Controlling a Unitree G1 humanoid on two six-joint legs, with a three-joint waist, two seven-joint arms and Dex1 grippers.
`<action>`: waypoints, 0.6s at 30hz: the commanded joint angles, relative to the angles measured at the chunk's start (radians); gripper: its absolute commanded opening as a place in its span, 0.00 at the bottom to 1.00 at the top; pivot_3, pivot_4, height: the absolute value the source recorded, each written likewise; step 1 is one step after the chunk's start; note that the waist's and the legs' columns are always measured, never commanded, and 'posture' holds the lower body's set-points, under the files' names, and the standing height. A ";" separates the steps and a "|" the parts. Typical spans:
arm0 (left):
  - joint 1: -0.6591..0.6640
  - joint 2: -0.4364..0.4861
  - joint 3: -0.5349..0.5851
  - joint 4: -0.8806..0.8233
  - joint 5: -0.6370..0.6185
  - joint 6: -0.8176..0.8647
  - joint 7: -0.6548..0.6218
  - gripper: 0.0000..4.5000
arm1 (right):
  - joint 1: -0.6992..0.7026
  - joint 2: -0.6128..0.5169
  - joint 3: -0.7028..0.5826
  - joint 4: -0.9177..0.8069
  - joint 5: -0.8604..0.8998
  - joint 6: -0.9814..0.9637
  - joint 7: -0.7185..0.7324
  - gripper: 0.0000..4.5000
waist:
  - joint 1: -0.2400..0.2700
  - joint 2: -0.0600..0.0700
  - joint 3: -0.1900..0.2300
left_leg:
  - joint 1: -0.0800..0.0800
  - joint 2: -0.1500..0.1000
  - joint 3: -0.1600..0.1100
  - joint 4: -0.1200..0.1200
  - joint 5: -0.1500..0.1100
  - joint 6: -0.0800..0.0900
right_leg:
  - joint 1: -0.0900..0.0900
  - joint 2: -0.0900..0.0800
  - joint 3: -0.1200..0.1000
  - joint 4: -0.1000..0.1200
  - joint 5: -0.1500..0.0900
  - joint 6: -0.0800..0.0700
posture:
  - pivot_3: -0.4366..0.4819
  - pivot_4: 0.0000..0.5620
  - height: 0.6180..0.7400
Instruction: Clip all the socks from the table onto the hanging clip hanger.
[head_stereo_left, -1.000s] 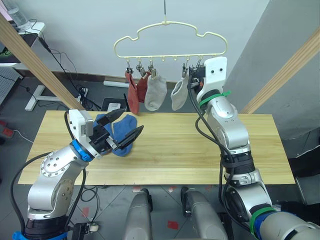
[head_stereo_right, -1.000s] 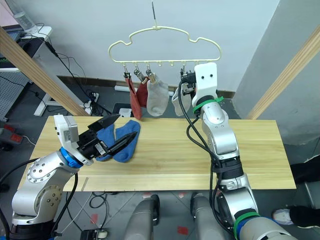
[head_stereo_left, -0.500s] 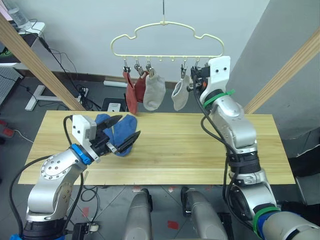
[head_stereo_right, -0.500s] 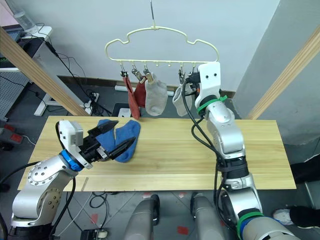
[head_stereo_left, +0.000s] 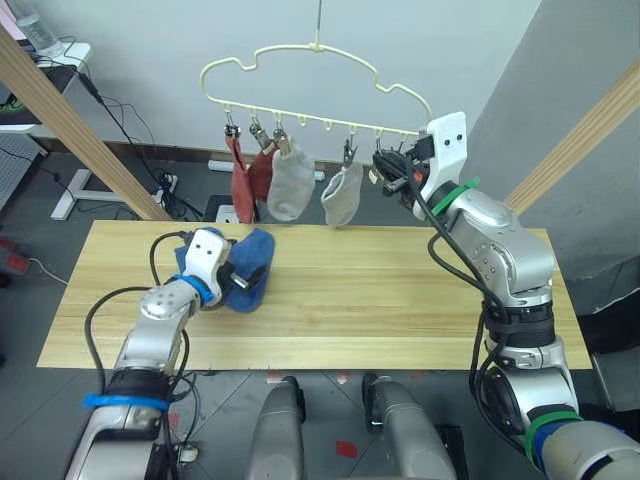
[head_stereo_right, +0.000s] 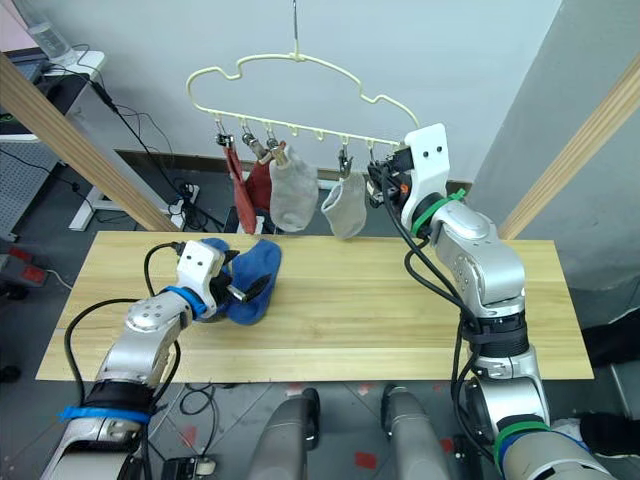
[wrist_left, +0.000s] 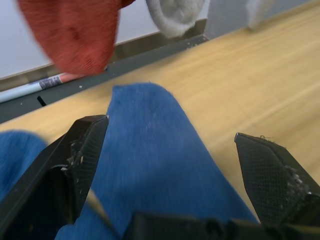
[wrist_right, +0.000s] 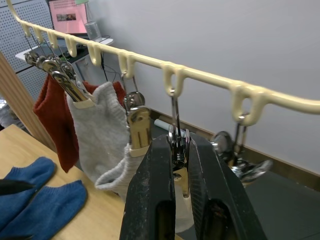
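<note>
The clip hanger (head_stereo_left: 316, 80) is hanging tilted above the far edge of the desk (head_stereo_left: 400, 300), its end toward the robot's right sitting lower than the other. Four socks are dangling from its clips: two rust-red socks (head_stereo_left: 245, 185) at the robot's left end, then a light grey sock (head_stereo_left: 291, 186) next to them, and a second grey sock (head_stereo_left: 341, 198) further along toward the right. The right claw (wrist_right: 177, 150) is reaching up to the hanger's lower end, its two black fingers (wrist_right: 152, 200) pinching shut on a metal clip (wrist_right: 176, 137) that is hanging from one of the yellow loops; another bare clip (wrist_right: 235, 150) is dangling just beside it. Two blue socks (head_stereo_right: 245, 280) are lying side by side on the desk, near its far edge on the robot's left. The left claw (wrist_left: 170, 165) is sitting low over them with its fingers spread wide, one fingertip (wrist_left: 85, 145) on each side of the nearer blue sock (wrist_left: 150, 165), the fabric lying between them
</note>
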 joint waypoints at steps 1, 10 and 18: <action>-0.074 -0.012 -0.010 0.147 0.037 -0.055 0.015 1.00 | -0.020 -0.015 -0.023 -0.028 0.017 0.008 0.002 0.01 | -0.002 0.000 0.000 | 0.000 0.000 0.000 0.000 0.000 0.000 | 0.000 0.000 0.000 0.000 0.000 0.000 | 0.47 0.62 1.00; -0.139 -0.040 -0.036 0.335 0.049 0.031 -0.075 0.91 | -0.023 -0.015 -0.023 -0.041 0.025 0.016 -0.019 0.01 | -0.015 0.000 0.000 | 0.000 0.000 -0.001 0.000 0.000 0.000 | 0.000 0.000 0.000 0.001 0.000 0.000 | 0.45 0.62 1.00; -0.105 -0.047 -0.047 0.272 0.056 0.022 -0.117 0.45 | -0.032 -0.015 -0.023 -0.024 0.029 0.008 -0.027 0.01 | -0.020 0.000 0.000 | 0.001 0.000 -0.001 0.003 0.000 0.000 | 0.001 0.000 0.000 0.002 0.000 0.000 | 0.46 0.65 1.00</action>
